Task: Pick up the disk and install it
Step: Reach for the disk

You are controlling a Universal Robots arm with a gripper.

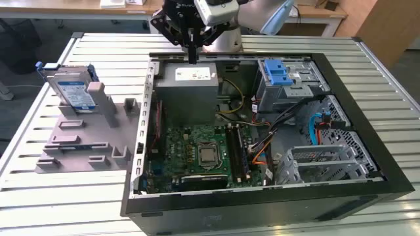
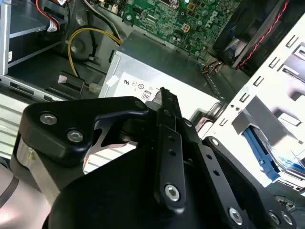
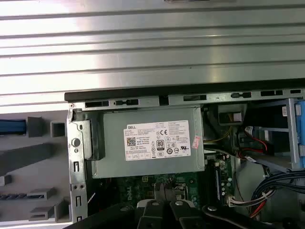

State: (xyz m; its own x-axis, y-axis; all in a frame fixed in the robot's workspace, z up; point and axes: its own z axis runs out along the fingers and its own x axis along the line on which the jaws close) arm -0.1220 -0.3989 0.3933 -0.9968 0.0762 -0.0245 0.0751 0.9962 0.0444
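Black linkage gripper (image 1: 192, 58) hangs tip-down over the far end of the open black computer case (image 1: 262, 211). In the exterior view I see its fingers pressed together into one narrow tip. In the second wrist view the fingers (image 2: 164, 124) meet as a single black bar with nothing between them, so I log the hand as empty.

Directly under the tip is the big grey metal power supply box (image 1: 187, 88), white label up. I cannot tell whether the tip touches its top face or sits just above it.

The flat rectangular silver disk (image 1: 71, 91), with a blue-and-white label and blue plastic rails, stands on edge in the grey plastic fixture (image 1: 78, 132). The fixture sits on the slatted metal table (image 1: 66, 196), outside the case. That puts the disk well apart from the hand, off toward the exterior view's left of it, with the case wall between them.

On the hand's other side, toward the exterior view's right, a blue plastic bracket (image 1: 278, 73) sits atop the metal drive cage (image 1: 298, 88). Past the power supply from the hand lies the green motherboard (image 1: 200, 147).
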